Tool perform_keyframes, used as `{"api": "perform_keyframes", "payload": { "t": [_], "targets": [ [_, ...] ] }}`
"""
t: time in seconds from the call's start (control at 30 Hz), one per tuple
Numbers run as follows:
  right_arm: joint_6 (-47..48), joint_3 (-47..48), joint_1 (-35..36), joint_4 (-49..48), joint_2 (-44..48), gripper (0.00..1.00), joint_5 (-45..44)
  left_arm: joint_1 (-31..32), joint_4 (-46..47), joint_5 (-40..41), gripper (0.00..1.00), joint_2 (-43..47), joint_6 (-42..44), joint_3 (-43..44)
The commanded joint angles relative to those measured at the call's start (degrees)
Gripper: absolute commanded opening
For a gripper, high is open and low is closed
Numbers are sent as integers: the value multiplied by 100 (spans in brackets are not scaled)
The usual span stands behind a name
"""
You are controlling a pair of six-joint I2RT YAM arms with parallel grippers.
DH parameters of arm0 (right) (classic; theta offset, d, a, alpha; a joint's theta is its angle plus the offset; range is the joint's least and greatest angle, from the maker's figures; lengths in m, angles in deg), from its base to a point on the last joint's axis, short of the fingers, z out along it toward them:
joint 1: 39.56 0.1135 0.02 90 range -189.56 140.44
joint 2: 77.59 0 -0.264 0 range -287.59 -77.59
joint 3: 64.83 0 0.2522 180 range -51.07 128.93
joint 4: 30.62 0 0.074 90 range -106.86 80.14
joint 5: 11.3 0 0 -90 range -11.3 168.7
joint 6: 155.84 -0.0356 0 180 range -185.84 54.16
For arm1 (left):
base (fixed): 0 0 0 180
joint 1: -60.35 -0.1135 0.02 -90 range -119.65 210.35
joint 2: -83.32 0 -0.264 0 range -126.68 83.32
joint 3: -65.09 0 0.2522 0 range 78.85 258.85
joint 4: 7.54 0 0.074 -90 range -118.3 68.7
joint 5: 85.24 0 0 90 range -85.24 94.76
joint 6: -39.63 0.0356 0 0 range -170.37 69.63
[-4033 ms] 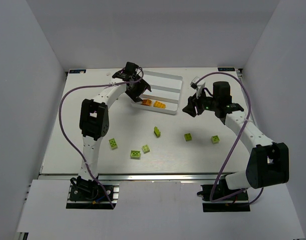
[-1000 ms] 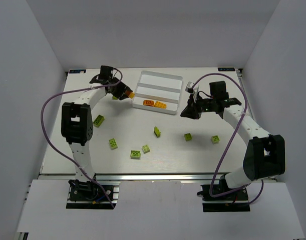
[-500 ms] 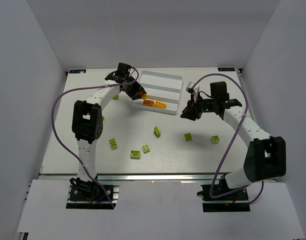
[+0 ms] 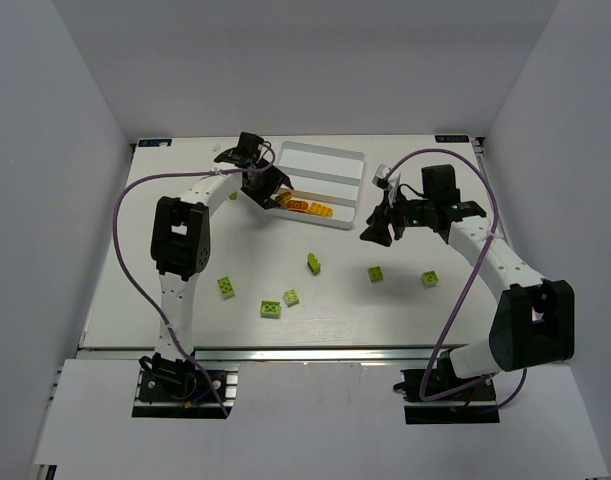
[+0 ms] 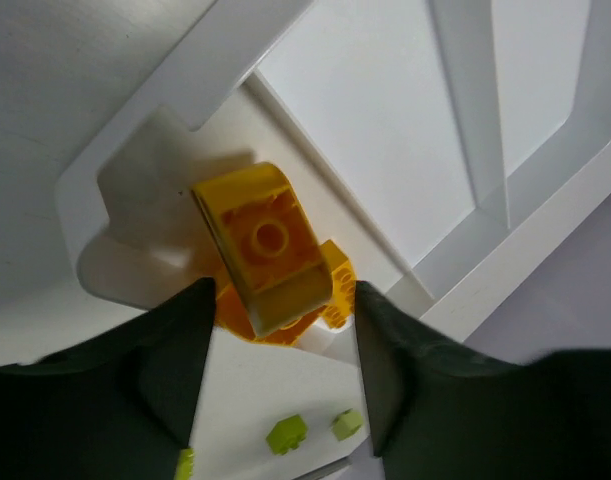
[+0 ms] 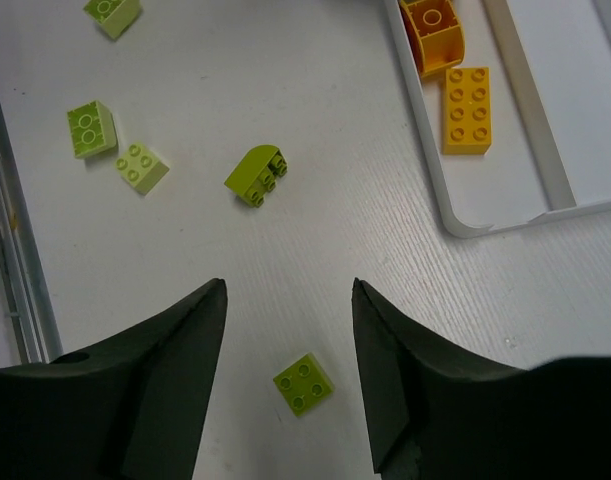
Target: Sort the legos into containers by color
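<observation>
- left gripper [image 5: 283, 287] has opened and let go of an orange brick [image 5: 268, 245], hollow side toward the wrist camera. The brick is over the left end of the tray [image 4: 320, 150] slot nearest the arms and throws a shadow on the slot floor.
- just past those fingers, in the same slot: two more orange pieces [image 4: 312, 208]. The other two slots look bare.
- right gripper [image 6: 288, 288] has its jaws wide apart with nothing between them. It hovers just off the tray's near right corner.
- straight below it on the table [image 4: 245, 250]: one lime brick [image 6: 304, 384]. A round-topped lime piece [image 6: 257, 175] lies just beyond the fingertips.
- farther out: loose lime bricks [image 4: 271, 310] scattered on the white wood-grain top, well apart from both grippers.
- metal rail [image 4: 285, 350] along the near table edge, plain white walls [image 4: 65, 100] on three sides.
- versus one second ago: the left gripper was off the tray's left side carrying the orange brick and is now over the slot. The right gripper has drifted slightly toward the arms. The loose lime bricks in view are unmoved.
</observation>
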Motion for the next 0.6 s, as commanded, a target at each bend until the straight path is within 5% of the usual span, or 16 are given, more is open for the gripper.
{"api": "perform_keyframes", "payload": {
  "t": [0.0, 0.07, 0.3, 0.4, 0.47, 0.57],
  "targets": [
    [167, -72, -25, -52, 206, 60, 41, 6, -47, 30, 71, 163, -51, 292],
    [229, -98, -25, -17, 224, 67, 85, 6, -47, -23, 72, 198, -33, 336],
    [844, -19, -7, 378, 84, 68, 323, 6, -82, -172, 69, 672, 229, 389],
    [1371, 16, 28, 782, -153, 63, 34, -108, -170, -128, 51, 1224, 746, 293],
    [1557, 103, 19, 1125, -312, 53, -299, -108, -389, 3, 29, 1612, 1046, 5],
    [1321, 436, 54, 1740, -690, 39, -862, -108, -460, 416, 20, 2613, 1715, -897]
  ]
}}
